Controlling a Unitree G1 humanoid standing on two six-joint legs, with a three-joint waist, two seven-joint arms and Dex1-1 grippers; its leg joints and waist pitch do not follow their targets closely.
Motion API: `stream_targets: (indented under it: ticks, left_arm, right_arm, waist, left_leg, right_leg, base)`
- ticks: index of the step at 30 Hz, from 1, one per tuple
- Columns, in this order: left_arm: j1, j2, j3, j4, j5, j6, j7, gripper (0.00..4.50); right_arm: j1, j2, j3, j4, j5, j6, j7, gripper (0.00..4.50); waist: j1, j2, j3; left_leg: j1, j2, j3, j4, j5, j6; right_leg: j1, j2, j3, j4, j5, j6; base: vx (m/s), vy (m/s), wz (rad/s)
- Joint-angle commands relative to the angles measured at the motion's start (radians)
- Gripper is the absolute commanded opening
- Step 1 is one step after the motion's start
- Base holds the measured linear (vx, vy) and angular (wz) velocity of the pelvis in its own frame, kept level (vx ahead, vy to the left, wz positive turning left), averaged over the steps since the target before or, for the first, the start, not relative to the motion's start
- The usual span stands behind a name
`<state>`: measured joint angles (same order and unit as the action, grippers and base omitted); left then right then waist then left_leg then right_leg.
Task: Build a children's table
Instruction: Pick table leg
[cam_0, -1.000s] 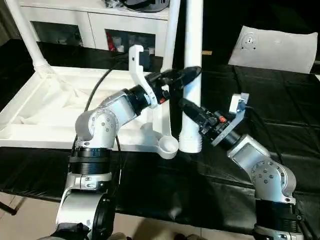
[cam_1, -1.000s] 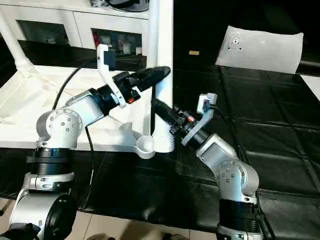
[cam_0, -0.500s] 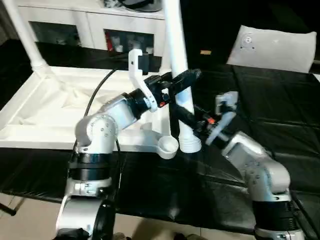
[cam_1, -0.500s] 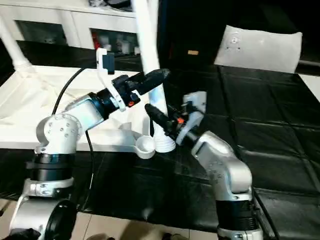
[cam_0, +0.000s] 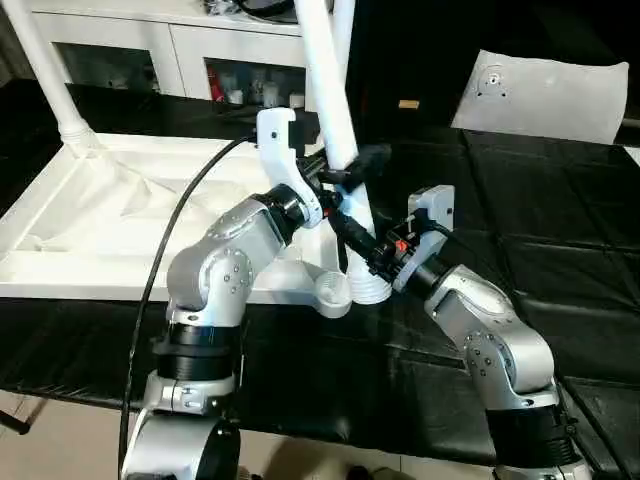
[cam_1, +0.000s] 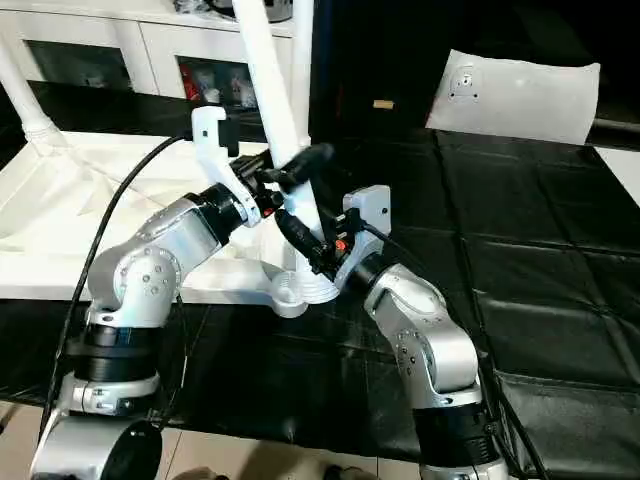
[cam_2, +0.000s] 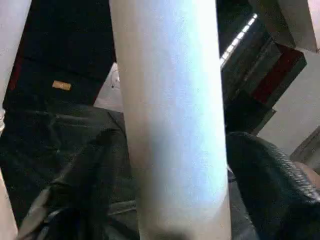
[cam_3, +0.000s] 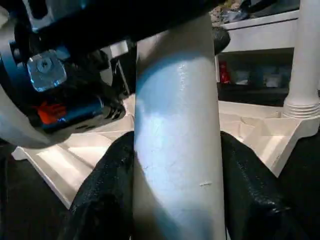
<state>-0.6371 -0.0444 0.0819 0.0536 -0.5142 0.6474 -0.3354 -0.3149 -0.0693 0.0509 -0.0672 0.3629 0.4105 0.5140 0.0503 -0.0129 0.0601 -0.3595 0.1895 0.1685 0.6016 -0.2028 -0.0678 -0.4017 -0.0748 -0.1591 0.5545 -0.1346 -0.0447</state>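
The children's table top (cam_0: 120, 215) lies upside down on the left, ribs up. One white leg (cam_0: 45, 65) stands in its far-left corner and another (cam_0: 343, 25) rises at the back. A third leg (cam_0: 335, 130) leans with its top to the left. Its threaded end (cam_0: 372, 290) rests beside the near-right corner socket (cam_0: 333, 293). My right gripper (cam_0: 352, 232) is shut on this leg low down, its fingers (cam_3: 105, 190) pressed against both sides. Higher up, my left gripper (cam_0: 355, 165) is open, with its fingers (cam_2: 265, 175) on either side of the leg.
White cabinets with glass doors (cam_0: 150, 50) stand behind the table top. A flat white panel (cam_0: 545, 95) lies at the back right on the black cloth (cam_0: 560, 250). A black cable (cam_0: 170, 250) loops from my left forearm down to the front edge.
The held leg has tipped from upright to leaning left, and its lower end has slid left toward the corner socket. My right arm moved left with it. The left fingers have narrowed around the leg.
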Motion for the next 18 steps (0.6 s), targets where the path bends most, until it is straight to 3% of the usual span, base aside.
stream_targets:
  ticks: [1, 2, 3, 7, 8, 13, 18]
  left_arm:
    - [-0.001, 0.002, -0.005, -0.017, 0.012, -0.011, 0.009, 3.29]
    - [0.001, 0.002, -0.006, -0.018, 0.013, -0.013, 0.009, 3.29]
    - [0.004, 0.0, -0.006, -0.02, 0.013, -0.016, 0.013, 2.85]
    - [0.008, -0.004, -0.004, -0.022, 0.01, -0.02, 0.017, 2.86]
    - [0.009, -0.006, -0.001, -0.023, 0.007, -0.02, 0.021, 2.43]
    - [0.012, -0.01, 0.006, -0.03, -0.008, -0.012, 0.024, 2.06]
    - [0.011, -0.02, 0.015, -0.029, -0.028, -0.006, 0.03, 1.9]
  right_arm:
    - [-0.006, 0.001, 0.001, 0.004, -0.002, -0.017, -0.003, 1.86]
    - [-0.008, 0.002, 0.002, 0.008, -0.003, -0.021, -0.003, 1.86]
    - [-0.01, 0.003, 0.002, 0.012, -0.004, -0.026, -0.004, 1.86]
    - [-0.016, 0.004, 0.005, 0.022, -0.008, -0.034, -0.004, 1.86]
    - [-0.017, 0.004, 0.005, 0.024, -0.01, -0.036, -0.004, 1.86]
    - [-0.018, 0.005, 0.007, 0.027, -0.012, -0.042, -0.006, 1.86]
    - [-0.02, 0.003, 0.007, 0.034, -0.012, -0.046, -0.004, 1.86]
  waist:
    - [-0.002, -0.007, -0.073]
    - [-0.003, -0.009, -0.074]
    - [-0.002, -0.009, -0.074]
    - [-0.002, -0.009, -0.075]
    - [-0.001, -0.01, -0.075]
    - [0.001, -0.007, -0.076]
    - [0.001, -0.011, -0.075]
  left_leg:
    - [0.003, 0.034, -0.015, -0.061, -0.161, 0.054]
    - [0.002, 0.035, -0.015, -0.061, -0.159, 0.055]
    - [0.002, 0.035, -0.015, -0.061, -0.156, 0.056]
    - [0.002, 0.037, -0.015, -0.061, -0.146, 0.059]
    - [0.001, 0.038, -0.015, -0.062, -0.142, 0.059]
    - [0.001, 0.04, -0.015, -0.062, -0.128, 0.062]
    - [0.0, 0.039, -0.013, -0.062, -0.129, 0.063]
  right_leg:
    - [0.059, -0.077, 0.049, -0.098, -0.502, 0.066]
    - [0.06, -0.078, 0.049, -0.097, -0.495, 0.064]
    - [0.059, -0.078, 0.051, -0.096, -0.491, 0.061]
    - [0.06, -0.08, 0.054, -0.091, -0.47, 0.045]
    - [0.06, -0.081, 0.054, -0.09, -0.465, 0.04]
    - [0.061, -0.082, 0.058, -0.085, -0.439, 0.023]
    - [0.063, -0.082, 0.058, -0.085, -0.444, 0.019]
  base:
    - [0.0, 0.0, 0.0]
    - [0.0, 0.0, 0.0]
    - [0.0, 0.0, 0.0]
    - [0.0, 0.0, 0.0]
    - [0.0, 0.0, 0.0]
    - [0.0, 0.0, 0.0]
    - [0.0, 0.0, 0.0]
